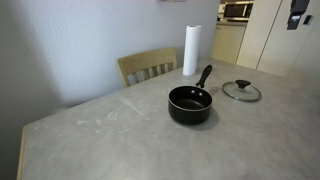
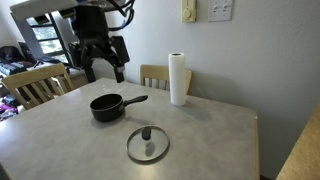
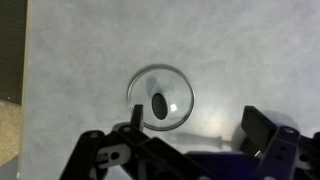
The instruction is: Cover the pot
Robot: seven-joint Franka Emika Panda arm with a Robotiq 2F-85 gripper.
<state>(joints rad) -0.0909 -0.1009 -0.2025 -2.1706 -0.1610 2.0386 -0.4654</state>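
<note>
The pot (image 1: 190, 103) is a small black saucepan with a long black handle, standing uncovered on the grey table; it also shows in an exterior view (image 2: 106, 106). The round glass lid with a dark knob (image 1: 241, 91) lies flat on the table beside it, apart from it, and shows in an exterior view (image 2: 148, 144) and in the wrist view (image 3: 161, 97). My gripper (image 2: 104, 68) hangs high above the table, open and empty. In the wrist view its fingers (image 3: 190, 128) stand wide apart above the lid.
A white paper towel roll (image 1: 191, 50) stands upright at the table's far side (image 2: 178, 79). Wooden chairs (image 1: 147, 67) (image 2: 34, 84) stand at the table's edges. The table surface (image 1: 110, 135) is grey.
</note>
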